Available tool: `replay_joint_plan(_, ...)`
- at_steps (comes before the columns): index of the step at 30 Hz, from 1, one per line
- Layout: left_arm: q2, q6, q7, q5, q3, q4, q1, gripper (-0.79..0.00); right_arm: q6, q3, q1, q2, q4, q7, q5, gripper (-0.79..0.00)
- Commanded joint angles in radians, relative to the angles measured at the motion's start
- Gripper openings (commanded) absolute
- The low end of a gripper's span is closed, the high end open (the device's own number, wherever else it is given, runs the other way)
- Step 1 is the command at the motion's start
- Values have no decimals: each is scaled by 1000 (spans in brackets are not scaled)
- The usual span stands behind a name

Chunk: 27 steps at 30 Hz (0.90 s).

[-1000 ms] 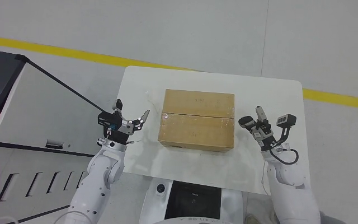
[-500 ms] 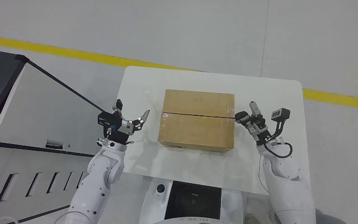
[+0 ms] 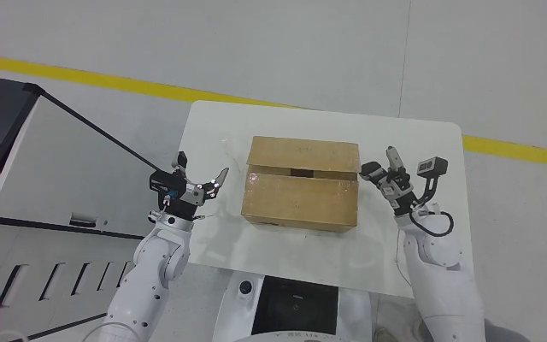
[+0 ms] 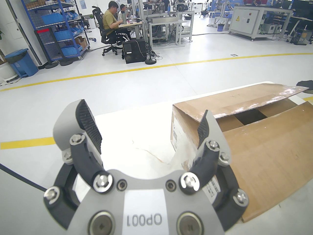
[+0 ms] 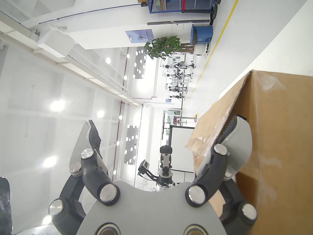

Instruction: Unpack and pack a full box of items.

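Observation:
A brown cardboard box (image 3: 299, 198) stands in the middle of the white table (image 3: 410, 145). Its far top flap (image 3: 303, 155) is tilted up a little, and a dark gap (image 3: 295, 172) shows along the middle seam. The near flap lies flat. My right gripper (image 3: 383, 169) is open at the box's right end, with one finger (image 5: 238, 133) tucked under the raised flap's (image 5: 220, 113) corner. My left gripper (image 3: 203, 183) is open beside the box's left end, a short way off and holding nothing. In the left wrist view the raised flap (image 4: 244, 100) and the box (image 4: 264, 152) lie beyond my left gripper (image 4: 145, 116).
Bare table lies to the left and right of the box and along its far edge. A thin dark line (image 3: 94, 130) runs across the floor toward the left arm. A dark platform (image 3: 13, 111) sits off the table at far left.
My right gripper moved in to the box's right end and then rose slightly, lifting the far flap so the seam opened. The left arm has not moved.

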Motion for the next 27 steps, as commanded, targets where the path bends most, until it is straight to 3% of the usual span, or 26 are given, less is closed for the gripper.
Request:
replay_joint_plan(1,0,0,0,0,0,0,0,0,-3,-3,11,0,1,3,7,0)
replay_joint_plan(14,0,0,0,0,0,0,0,0,-4,-55,152,-3,60,12,60,0)
replay_joint_plan(27,0,0,0,0,0,0,0,0,-101,-171,438,-29,452,-7,44,0)
